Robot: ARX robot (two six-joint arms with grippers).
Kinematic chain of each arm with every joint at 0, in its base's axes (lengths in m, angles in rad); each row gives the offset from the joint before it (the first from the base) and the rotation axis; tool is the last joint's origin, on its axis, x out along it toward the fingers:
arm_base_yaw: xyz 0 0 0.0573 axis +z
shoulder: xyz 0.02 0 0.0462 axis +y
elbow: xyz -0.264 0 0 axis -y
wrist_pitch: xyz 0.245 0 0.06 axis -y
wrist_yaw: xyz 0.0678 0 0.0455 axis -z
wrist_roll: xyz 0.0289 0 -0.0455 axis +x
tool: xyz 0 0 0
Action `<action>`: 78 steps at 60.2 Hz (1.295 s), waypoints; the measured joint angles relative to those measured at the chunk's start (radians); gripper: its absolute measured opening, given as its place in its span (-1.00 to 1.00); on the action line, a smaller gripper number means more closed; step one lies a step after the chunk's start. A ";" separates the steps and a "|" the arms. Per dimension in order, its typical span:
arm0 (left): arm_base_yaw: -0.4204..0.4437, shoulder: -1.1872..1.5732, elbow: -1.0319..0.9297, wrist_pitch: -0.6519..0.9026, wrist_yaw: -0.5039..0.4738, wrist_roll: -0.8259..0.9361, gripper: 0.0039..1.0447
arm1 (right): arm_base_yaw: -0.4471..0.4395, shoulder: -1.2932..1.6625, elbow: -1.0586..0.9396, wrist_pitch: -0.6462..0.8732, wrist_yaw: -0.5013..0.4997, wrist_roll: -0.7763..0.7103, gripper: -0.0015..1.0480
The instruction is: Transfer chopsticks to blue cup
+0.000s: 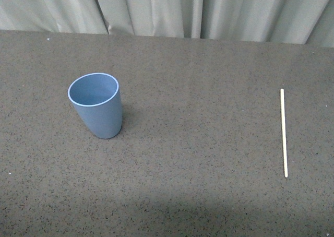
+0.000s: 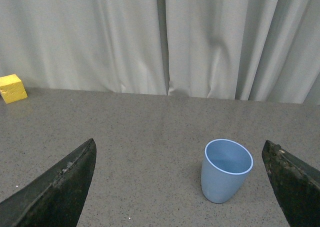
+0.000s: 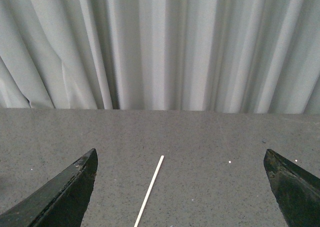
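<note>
The blue cup (image 1: 96, 105) stands upright and empty on the left of the grey speckled table. It also shows in the left wrist view (image 2: 226, 170), ahead of my open left gripper (image 2: 180, 187) and nearer one of its fingers (image 2: 295, 184). The pale chopstick (image 1: 283, 132) lies flat at the far right of the table, pointing away from me. In the right wrist view the chopstick (image 3: 149, 191) lies between the wide-open fingers of my right gripper (image 3: 180, 187), below it and apart. Neither gripper shows in the front view.
A grey pleated curtain (image 1: 167, 10) hangs along the table's far edge. A yellow block (image 2: 12, 88) sits at the back of the table in the left wrist view. The table surface (image 1: 198, 143) runs between cup and chopstick.
</note>
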 joint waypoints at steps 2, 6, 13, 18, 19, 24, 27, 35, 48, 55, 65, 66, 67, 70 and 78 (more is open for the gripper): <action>0.000 0.000 0.000 0.000 0.000 0.000 0.88 | 0.000 0.000 0.000 0.000 0.000 0.000 0.82; 0.000 0.000 0.000 0.000 0.000 0.000 0.88 | 0.000 0.000 0.000 0.000 0.000 0.000 0.82; 0.000 0.000 0.000 0.000 0.000 0.000 0.88 | 0.000 0.000 0.000 0.000 0.000 0.000 0.82; 0.000 0.000 0.000 0.000 0.000 0.000 0.88 | 0.000 0.000 0.000 0.000 0.000 0.000 0.82; 0.000 0.000 0.000 0.000 0.000 0.000 0.88 | 0.000 0.000 0.000 0.000 0.000 0.000 0.82; 0.000 0.000 0.000 0.000 0.000 0.000 0.88 | 0.000 0.000 0.000 0.000 0.000 0.000 0.82; 0.000 0.000 0.000 0.000 0.000 0.000 0.88 | 0.000 0.000 0.000 0.000 0.000 0.000 0.82; 0.000 0.000 0.000 0.000 0.000 0.000 0.88 | 0.000 0.000 0.000 0.000 0.000 0.000 0.82; 0.000 0.000 0.000 0.000 0.000 0.000 0.88 | 0.030 0.026 0.000 0.038 0.107 -0.070 0.82; 0.000 0.000 0.000 0.000 -0.002 0.000 0.88 | 0.058 0.283 0.042 0.195 0.177 -0.282 0.82; 0.000 0.000 0.000 0.000 0.000 0.000 0.88 | 0.015 0.802 0.209 0.334 0.130 -0.278 0.82; 0.000 0.000 0.000 0.000 0.000 0.000 0.88 | 0.013 0.866 0.237 0.331 0.122 -0.270 0.82; 0.000 0.000 0.000 0.000 0.000 0.000 0.88 | 0.012 0.897 0.249 0.330 0.118 -0.262 0.82; 0.000 0.000 0.000 0.000 0.000 0.000 0.88 | 0.007 1.037 0.312 0.307 0.098 -0.235 0.82; 0.000 0.000 0.000 0.000 0.000 0.000 0.88 | -0.001 1.383 0.504 0.209 0.066 -0.141 0.82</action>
